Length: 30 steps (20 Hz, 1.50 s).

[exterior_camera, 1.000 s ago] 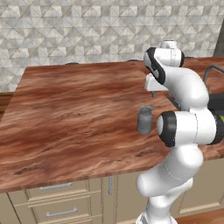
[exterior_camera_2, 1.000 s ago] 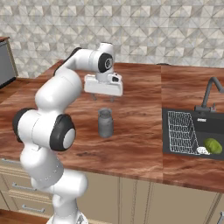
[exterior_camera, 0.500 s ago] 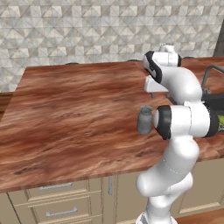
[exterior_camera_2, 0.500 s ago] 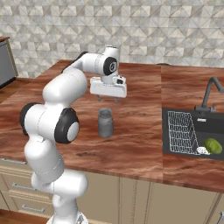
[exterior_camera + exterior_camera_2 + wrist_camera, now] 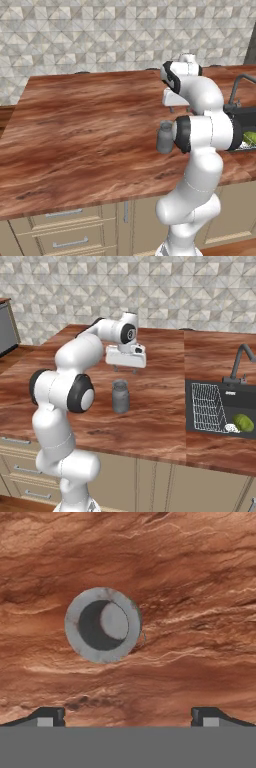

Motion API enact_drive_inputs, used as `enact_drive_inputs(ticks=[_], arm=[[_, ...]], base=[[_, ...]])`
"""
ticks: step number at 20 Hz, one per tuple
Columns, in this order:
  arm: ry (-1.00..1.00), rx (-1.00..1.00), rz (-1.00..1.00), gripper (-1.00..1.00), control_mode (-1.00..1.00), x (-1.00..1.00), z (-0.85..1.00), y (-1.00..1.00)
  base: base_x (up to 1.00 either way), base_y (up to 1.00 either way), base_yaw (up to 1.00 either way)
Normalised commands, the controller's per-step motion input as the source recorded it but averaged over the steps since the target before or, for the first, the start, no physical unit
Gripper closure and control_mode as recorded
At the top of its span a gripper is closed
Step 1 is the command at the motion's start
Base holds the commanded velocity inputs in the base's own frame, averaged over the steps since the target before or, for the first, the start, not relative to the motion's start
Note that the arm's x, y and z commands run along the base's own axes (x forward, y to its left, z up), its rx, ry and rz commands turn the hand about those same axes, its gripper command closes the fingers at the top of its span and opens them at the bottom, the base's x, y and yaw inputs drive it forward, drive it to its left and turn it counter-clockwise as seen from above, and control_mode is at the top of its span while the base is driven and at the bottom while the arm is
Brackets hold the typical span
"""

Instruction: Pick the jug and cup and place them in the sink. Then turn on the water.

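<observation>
The jug (image 5: 120,396) stands upright on the wooden surface (image 5: 165,421), well apart from the sink (image 5: 235,406), with its long axis vertical and its open mouth facing up toward the pincer (image 5: 127,370). The pincer hangs above it, empty, fingers spread wide and pointing down. In the hand view the jug's rim (image 5: 103,625) lies ahead of the fingertips (image 5: 47,717) and offset toward the left one, so the hand likely needs to centre over the jug before it descends.
</observation>
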Motion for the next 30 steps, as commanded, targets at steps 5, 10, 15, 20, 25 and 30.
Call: enact_drive_inputs(ticks=[5,10,15,20,25,30], arm=[[0.00,0.00,0.00,-1.00,-1.00,0.25,-0.11,0.00],[0.00,0.00,0.00,-1.00,-1.00,0.24,-0.15,0.00],[0.00,0.00,0.00,-1.00,-1.00,0.27,-0.15,-0.07],[0.00,0.01,0.00,-1.00,-1.00,0.26,-0.11,-0.17],[0.01,0.00,0.00,-1.00,-1.00,0.10,-0.06,-0.06],[0.02,0.00,0.00,-1.00,-1.00,0.00,-0.05,-0.02]], base=[[0.00,0.00,0.00],[0.00,0.00,0.00],[0.00,0.00,0.00],[0.00,0.00,0.00],[0.00,0.00,0.00],[0.00,0.00,0.00]])
